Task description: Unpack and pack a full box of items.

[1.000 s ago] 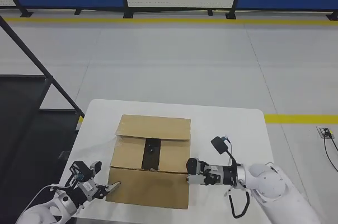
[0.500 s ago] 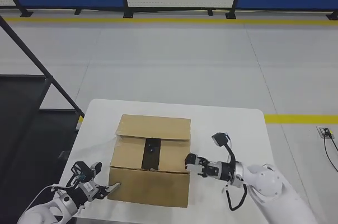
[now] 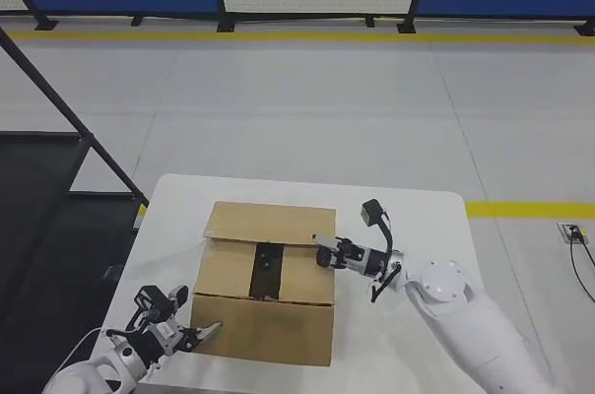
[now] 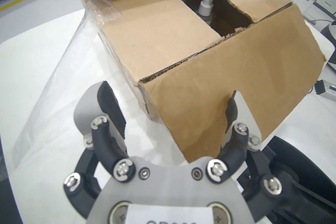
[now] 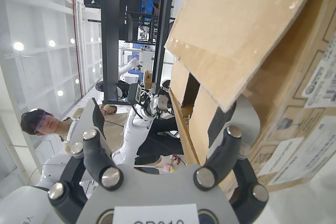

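Note:
A brown cardboard box [image 3: 229, 271] stands mid-table, its inner flaps parted by a dark gap [image 3: 266, 271]. White spray bottle tops [image 4: 206, 5] show inside the gap. The near outer flap [image 4: 236, 72] hangs outward and down. My left gripper [image 3: 194, 333] is open at the box's near left corner, and that flap's left edge lies between its fingers [image 4: 110, 104]. My right gripper [image 3: 320, 251] is open at the right end of the far flap [image 3: 268, 225]. The flap's corner [image 5: 225, 101] sits just above one of the fingers [image 5: 223, 120].
The white table [image 3: 416, 227] has free room to the right of the box. A clear plastic sheet [image 4: 52, 104] lies on the table beside the box's left side. A black metal frame [image 3: 61, 108] stands off the table's left.
My right gripper has moved from beside the box's near right corner away along the right side to the far flap's end. My left gripper has moved slightly to the right.

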Controlling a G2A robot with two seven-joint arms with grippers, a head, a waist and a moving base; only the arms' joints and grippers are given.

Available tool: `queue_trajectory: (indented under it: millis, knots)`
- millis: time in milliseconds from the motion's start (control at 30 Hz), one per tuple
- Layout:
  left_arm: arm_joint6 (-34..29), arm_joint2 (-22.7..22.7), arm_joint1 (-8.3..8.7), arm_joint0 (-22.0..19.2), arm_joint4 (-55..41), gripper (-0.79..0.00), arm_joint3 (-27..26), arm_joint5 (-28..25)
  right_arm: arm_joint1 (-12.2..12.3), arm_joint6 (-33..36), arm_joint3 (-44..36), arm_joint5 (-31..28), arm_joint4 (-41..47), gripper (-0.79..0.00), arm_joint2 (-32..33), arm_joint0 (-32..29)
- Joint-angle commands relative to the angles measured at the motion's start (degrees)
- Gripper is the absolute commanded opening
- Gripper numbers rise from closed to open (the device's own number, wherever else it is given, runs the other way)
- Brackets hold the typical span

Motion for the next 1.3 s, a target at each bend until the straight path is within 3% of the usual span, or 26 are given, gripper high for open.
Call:
queue_trajectory:
  millis: [0, 267, 733, 800, 867, 1000, 1267]
  knots:
    - [0.12, 0.11, 0.05, 0.08, 0.01, 0.000, 0.07, 0.17, -0.77, -1.87, 1.77, -1.22, 1.10, 0.000, -0.52, 1.86]
    - [0.64, 0.66, 0.23, 0.41, 0.07, 0.000, 0.54, 0.80, -3.99, -13.23, 8.53, -2.47, -1.85, 0.000, -3.55, 9.44]
    - [0.77, 2.23, 0.37, 0.02, 0.11, 0.000, -0.06, 3.55, -4.72, -13.32, 10.45, -2.93, -2.86, 0.000, -4.74, 10.88]
    - [0.76, 2.63, 0.36, 0.04, 0.18, 0.000, -0.27, 4.02, -4.97, -12.53, 9.31, -1.81, 0.30, 0.000, -4.39, 9.59]
    - [0.54, 2.89, 0.40, 0.10, 0.40, 0.000, -0.54, 4.15, -5.54, -15.81, 10.07, 0.20, 1.63, 0.000, -4.12, 10.10]
    - [0.20, 3.22, 0.48, 0.28, 0.87, 0.000, -0.82, 4.49, -8.05, -20.94, 12.85, 2.89, 4.89, 0.000, -6.39, 13.18]
    - [0.90, 3.02, 0.65, 1.22, 0.94, 0.000, -1.07, 5.06, -14.45, -30.62, 28.25, 4.64, 5.99, 0.000, -12.26, 21.99]
